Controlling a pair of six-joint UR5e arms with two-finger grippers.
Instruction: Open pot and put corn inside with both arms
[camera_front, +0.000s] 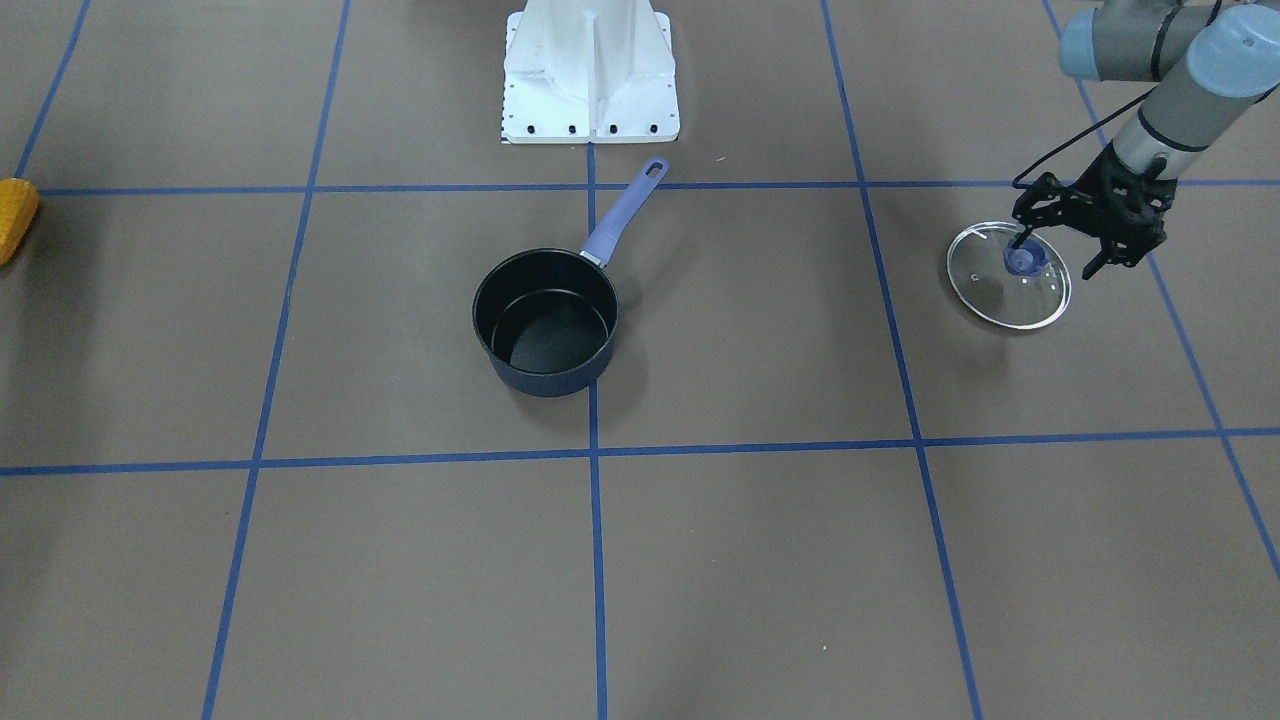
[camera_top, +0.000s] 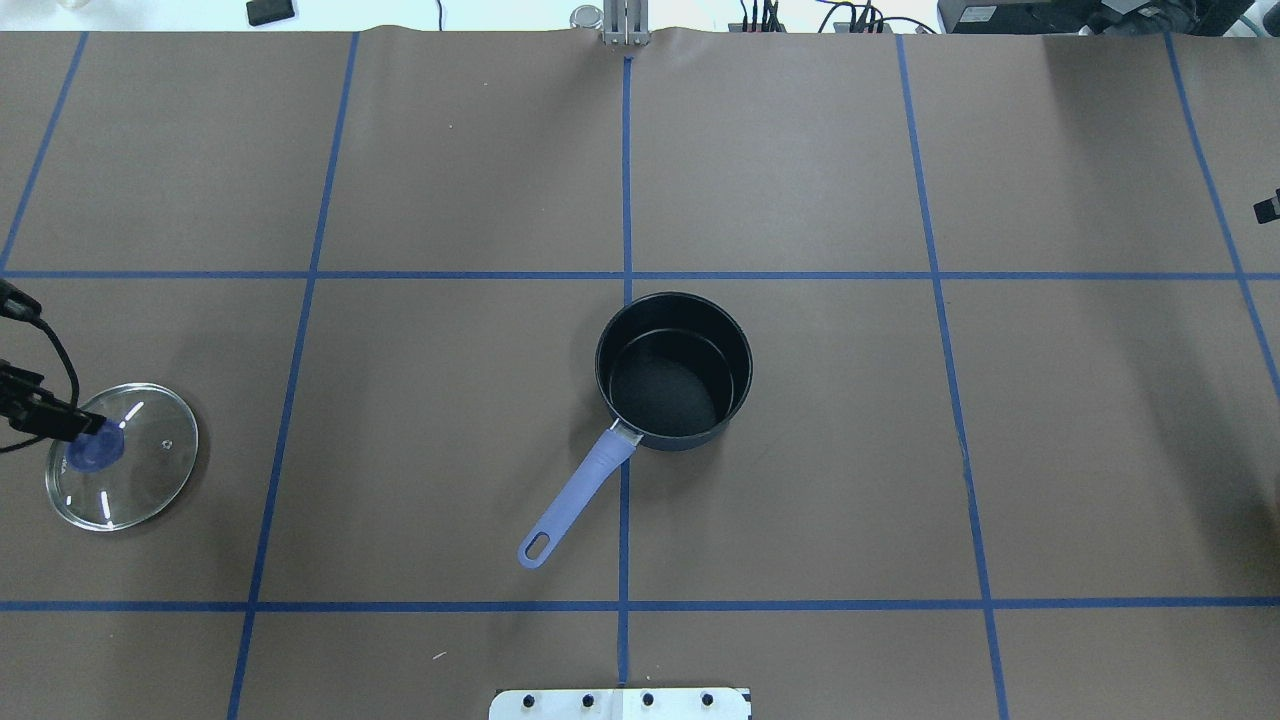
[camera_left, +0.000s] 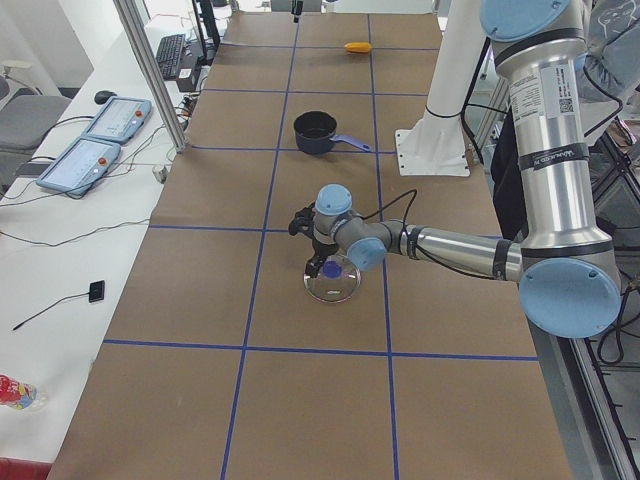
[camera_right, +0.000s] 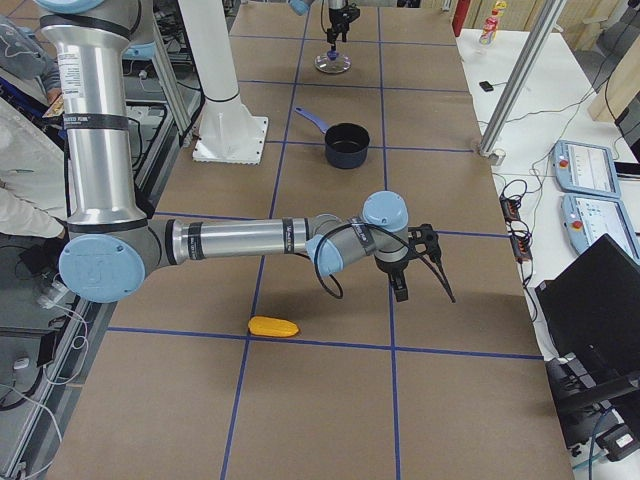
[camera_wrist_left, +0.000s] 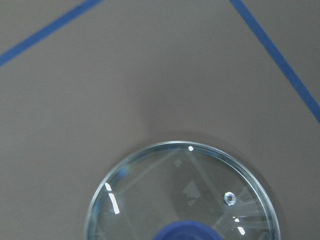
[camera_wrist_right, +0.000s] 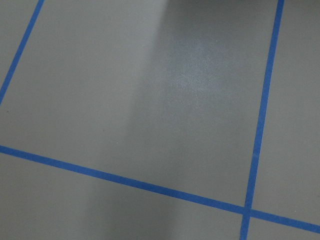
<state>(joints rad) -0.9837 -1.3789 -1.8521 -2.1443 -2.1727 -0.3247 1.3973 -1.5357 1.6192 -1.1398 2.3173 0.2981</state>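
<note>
The pot (camera_front: 545, 320) stands uncovered and empty at the table's middle, its lavender handle (camera_front: 625, 213) pointing toward the robot's base; it also shows in the overhead view (camera_top: 672, 370). The glass lid (camera_front: 990, 285) lies flat on the table on the robot's far left. My left gripper (camera_front: 1056, 258) hangs over the lid, open, with its fingers above the purple knob (camera_front: 1027, 260). The corn (camera_front: 15, 215) lies on the table on the robot's far right. My right gripper (camera_right: 402, 280) hovers above the table near the corn (camera_right: 273, 326); it is open.
The white base mount (camera_front: 590, 75) stands behind the pot. Blue tape lines (camera_top: 625, 275) cross the brown table cover. Control tablets (camera_right: 590, 170) and cables lie on the side bench beyond the table's far edge. The left wrist view shows the lid (camera_wrist_left: 180, 195) directly below.
</note>
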